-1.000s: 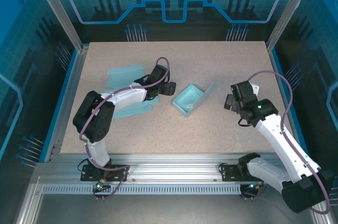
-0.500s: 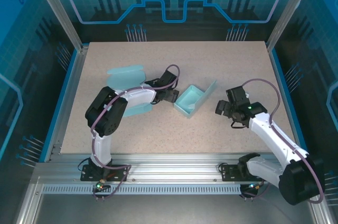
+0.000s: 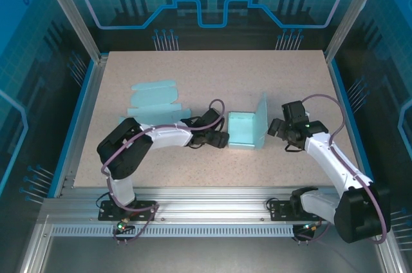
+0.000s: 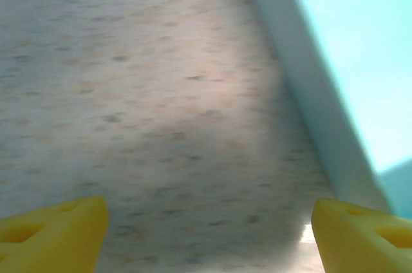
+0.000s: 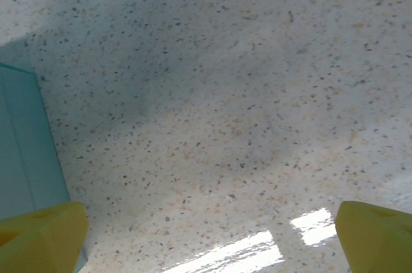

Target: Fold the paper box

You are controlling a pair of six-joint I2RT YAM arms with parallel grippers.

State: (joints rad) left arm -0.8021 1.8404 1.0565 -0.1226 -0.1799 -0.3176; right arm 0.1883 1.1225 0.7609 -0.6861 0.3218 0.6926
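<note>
Paper box [image 3: 243, 131] sits mid-table [image 3: 212, 67], between my two grippers. Its tray part lies flat, with one flap [image 3: 262, 121] standing upright on its right side. My left gripper [image 3: 223, 138] is just beside the tray's left wall, spread wide, nothing between the yellow fingertips [image 4: 51, 234] (wrist view: bare table, box wall off to the right). Contact with the wall unclear. My right gripper [image 3: 277, 127] is near the upright flap, on the side away from the tray. It is also spread wide and holds nothing. Flat light-blue paper sheets [image 3: 153, 96] lie behind my left arm, apart from the box.
</note>
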